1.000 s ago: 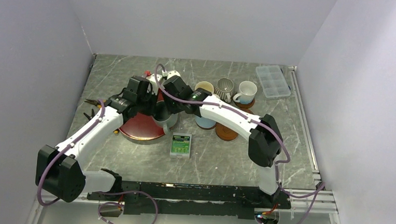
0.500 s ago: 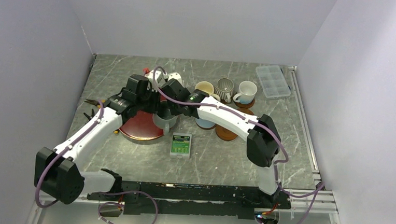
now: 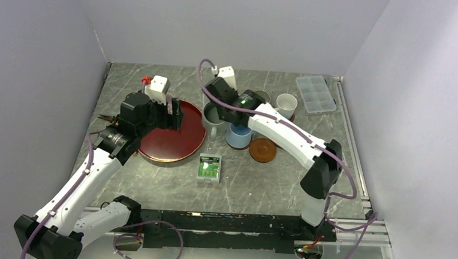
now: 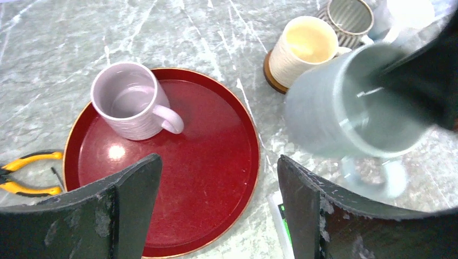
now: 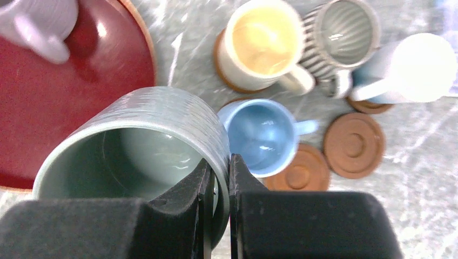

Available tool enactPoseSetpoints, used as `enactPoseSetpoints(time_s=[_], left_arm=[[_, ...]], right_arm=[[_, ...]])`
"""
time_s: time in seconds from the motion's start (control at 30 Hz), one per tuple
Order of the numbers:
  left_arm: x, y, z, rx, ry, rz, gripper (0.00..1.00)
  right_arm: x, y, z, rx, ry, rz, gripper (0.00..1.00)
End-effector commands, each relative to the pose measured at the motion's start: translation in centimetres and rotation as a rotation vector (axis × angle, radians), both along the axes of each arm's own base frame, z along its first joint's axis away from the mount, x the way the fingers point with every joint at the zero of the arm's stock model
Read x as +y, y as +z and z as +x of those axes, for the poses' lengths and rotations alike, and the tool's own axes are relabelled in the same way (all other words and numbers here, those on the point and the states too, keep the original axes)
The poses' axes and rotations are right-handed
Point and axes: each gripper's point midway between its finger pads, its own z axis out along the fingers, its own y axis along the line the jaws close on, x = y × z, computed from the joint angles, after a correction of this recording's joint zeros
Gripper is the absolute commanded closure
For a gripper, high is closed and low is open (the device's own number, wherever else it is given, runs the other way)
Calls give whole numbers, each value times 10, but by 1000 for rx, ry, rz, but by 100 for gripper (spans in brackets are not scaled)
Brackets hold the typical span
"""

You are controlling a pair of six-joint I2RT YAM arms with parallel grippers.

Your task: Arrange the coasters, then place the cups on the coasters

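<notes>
A: Overhead view first. Where was the grey-green mug (image 3: 211,121)?
B: In the right claw (image 3: 216,106), just right of the red tray (image 3: 175,143) and near the blue mug (image 3: 238,136). A bare coaster (image 3: 263,150) lay on the worktop (image 3: 253,188) just beside the blue mug. The white mug (image 3: 286,103) stood further back.
A: And the left claw (image 3: 172,113)?
B: Over the tray's far edge. Its state was not readable from above.
A: Left wrist view?
B: The left claw was released, fingers spread wide with nothing between them. The mauve mug (image 4: 127,100) stood upright on the tray near its rim. The cream mug (image 4: 302,46) sat on a coaster (image 4: 268,75) off the tray. The grey-green mug showed blurred.
A: Right wrist view?
B: The right claw was clenched on the grey-green mug's wall, one finger inside and one outside. The striped mug (image 5: 343,32) stood between the cream and white mugs. A second bare coaster (image 5: 354,144) lay near the blue mug. Could not tell whether the blue mug sat on a coaster.
</notes>
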Motion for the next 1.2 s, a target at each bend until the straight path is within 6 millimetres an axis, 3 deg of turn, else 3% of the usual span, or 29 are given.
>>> enactPoseSetpoints(time_s=[0.0,0.17,0.3,0.47,0.53,0.77,0.97,1.17], left_arm=[[19,9,5,-45,106,11,17],[23,14,2,-61,119,4,16],[25,15,2,-61,131,9,16],[25,14,2,-57,133,8,17],[25,14,2,-56,134,7,17],[25,11,3,-46,134,10,17],[25,11,4,-48,137,12,17],[26,10,5,-43,143,17,17]], right_arm=[[-72,100,19,-222,-259,76,100],[-138,110,26,-226,-455,107,100],[-188,107,19,-236,-630,139,100],[-254,78,-4,-192,-871,138,100],[-269,63,-12,-173,-928,140,100],[-293,20,-24,-144,-1102,191,100],[-293,-13,-22,-115,-1213,279,100],[-292,-33,-16,-106,-1320,316,100]])
